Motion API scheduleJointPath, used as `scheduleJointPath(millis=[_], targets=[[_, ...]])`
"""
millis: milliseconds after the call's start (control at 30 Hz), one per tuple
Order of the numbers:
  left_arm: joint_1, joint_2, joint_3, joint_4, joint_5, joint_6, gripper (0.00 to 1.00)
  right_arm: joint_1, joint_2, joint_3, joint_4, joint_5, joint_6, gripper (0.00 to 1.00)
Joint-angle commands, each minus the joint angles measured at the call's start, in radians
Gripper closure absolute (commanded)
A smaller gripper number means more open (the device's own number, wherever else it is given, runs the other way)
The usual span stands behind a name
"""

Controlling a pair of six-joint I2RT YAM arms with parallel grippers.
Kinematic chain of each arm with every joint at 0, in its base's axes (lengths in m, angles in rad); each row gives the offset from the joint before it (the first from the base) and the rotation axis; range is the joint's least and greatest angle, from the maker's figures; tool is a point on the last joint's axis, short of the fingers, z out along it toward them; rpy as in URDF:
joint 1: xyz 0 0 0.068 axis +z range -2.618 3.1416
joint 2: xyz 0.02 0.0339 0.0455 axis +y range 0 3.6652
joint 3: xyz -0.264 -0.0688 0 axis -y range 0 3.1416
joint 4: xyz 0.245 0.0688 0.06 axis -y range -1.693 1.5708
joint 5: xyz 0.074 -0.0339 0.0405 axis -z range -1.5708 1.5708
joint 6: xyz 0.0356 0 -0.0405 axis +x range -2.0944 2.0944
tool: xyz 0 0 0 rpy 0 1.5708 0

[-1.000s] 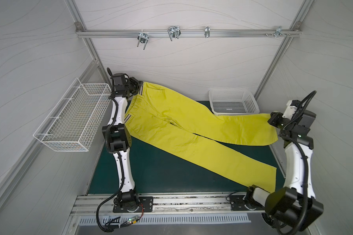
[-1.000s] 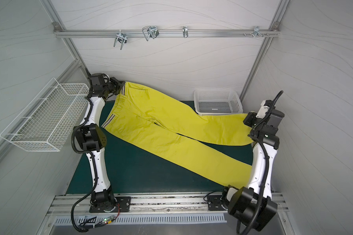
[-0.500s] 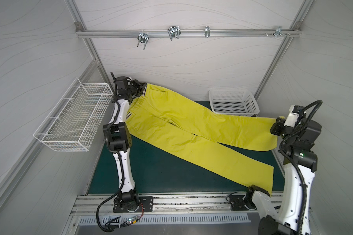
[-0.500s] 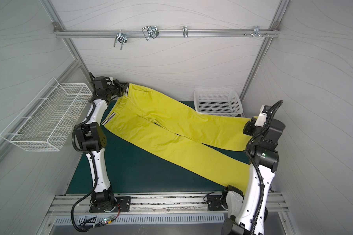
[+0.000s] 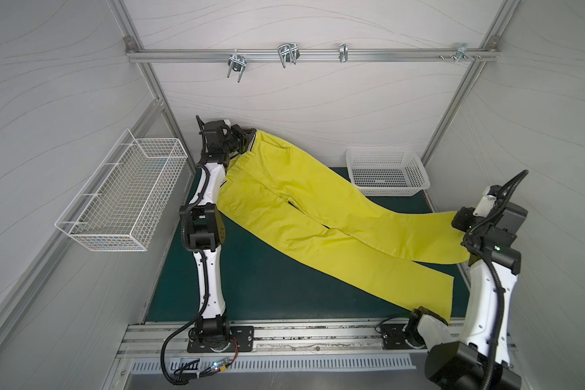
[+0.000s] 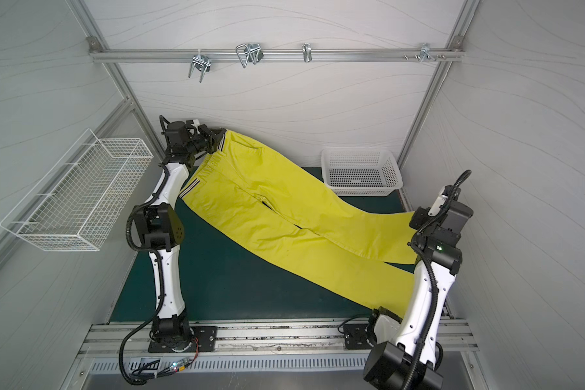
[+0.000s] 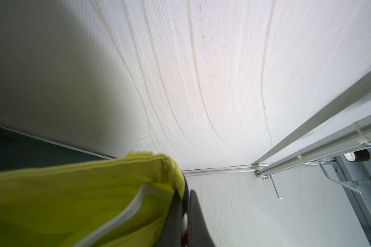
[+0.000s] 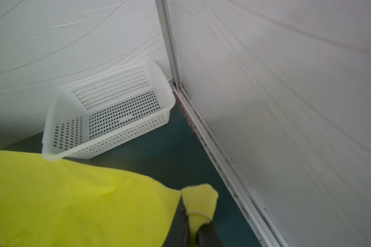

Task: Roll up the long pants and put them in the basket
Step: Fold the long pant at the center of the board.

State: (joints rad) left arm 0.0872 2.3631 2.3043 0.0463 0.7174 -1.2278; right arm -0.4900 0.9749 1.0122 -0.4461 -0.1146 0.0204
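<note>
Right, nearest us one leg of the long pants [image 5: 284, 209] reaches almost to the front rail, its hem lying loose and flat on the green mat [image 5: 250, 287] beside the right arm's base. A bit further out, the right gripper [image 8: 191, 216] is clamped on the hem corner of the other leg, with a tuft of yellow fabric pinched between its jaws at the mat's right edge. Across the middle the garment runs diagonally, its legs parted in a narrow V and mostly flat. Over in the far left corner, the left gripper [image 7: 185, 201] is clenched on the striped waistband, raised near the back wall. The white basket [image 5: 385, 194] sits at the back, just beside the far leg. By my reading, rolling hasn't started: there's not one turn of fabric. This looks like stretching and straightening, so the whole roll remains.
</note>
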Motion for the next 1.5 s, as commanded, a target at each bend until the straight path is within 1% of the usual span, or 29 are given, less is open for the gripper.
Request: scheduleJointPath(millis=[0,67,167,233,267,333,500,633,733,800,900,967,1100,1267,1367,1467], targets=[[0.029,0.018,0.055,0.133,0.009,-0.067,1.00,-0.028,0.115,0.035,0.038,-0.175,0.053,1.00],[0.029,0.025,0.055,0.138,0.009,-0.072,1.00,-0.063,0.206,0.115,-0.013,-0.246,0.076,1.00],[0.028,0.031,0.030,0.210,0.000,-0.139,1.00,-0.071,0.295,0.222,-0.097,-0.245,0.035,1.00],[0.023,0.029,-0.006,0.276,-0.020,-0.190,1.00,-0.107,0.322,0.227,-0.062,-0.280,0.076,1.00],[0.019,0.030,-0.012,0.294,-0.027,-0.209,1.00,-0.136,0.336,0.231,-0.050,-0.327,0.106,1.00],[0.009,0.038,-0.001,0.305,-0.033,-0.220,1.00,-0.167,0.354,0.238,-0.055,-0.352,0.136,1.00],[-0.037,0.070,0.081,0.289,-0.067,-0.242,1.00,-0.179,0.323,0.224,-0.036,-0.305,0.122,1.00],[-0.069,0.116,0.180,0.308,-0.078,-0.295,1.00,-0.189,0.320,0.264,-0.067,-0.280,0.116,1.00],[-0.068,0.131,0.184,0.415,-0.072,-0.372,1.00,-0.193,0.308,0.286,-0.084,-0.292,0.112,1.00],[-0.051,0.134,0.169,0.467,-0.043,-0.420,1.00,-0.189,0.283,0.274,-0.075,-0.335,0.119,1.00],[-0.016,0.104,0.096,0.528,0.012,-0.447,1.00,-0.129,0.207,0.226,-0.071,-0.333,0.108,1.00],[0.008,0.056,0.020,0.523,0.047,-0.408,1.00,-0.057,0.143,0.185,-0.077,-0.288,0.072,1.00],[0.052,-0.047,-0.125,0.439,0.096,-0.272,1.00,0.035,0.005,0.102,-0.060,-0.276,0.049,1.00],[0.086,-0.089,-0.183,0.248,0.169,-0.102,1.00,0.139,-0.119,0.020,-0.087,-0.308,0.050,1.00],[0.104,-0.100,-0.227,0.199,0.194,-0.038,1.00,0.201,-0.160,-0.015,-0.140,-0.315,0.020,1.00],[0.118,-0.119,-0.272,0.163,0.203,0.023,1.00,0.258,-0.211,-0.050,-0.191,-0.276,-0.022,1.00]])
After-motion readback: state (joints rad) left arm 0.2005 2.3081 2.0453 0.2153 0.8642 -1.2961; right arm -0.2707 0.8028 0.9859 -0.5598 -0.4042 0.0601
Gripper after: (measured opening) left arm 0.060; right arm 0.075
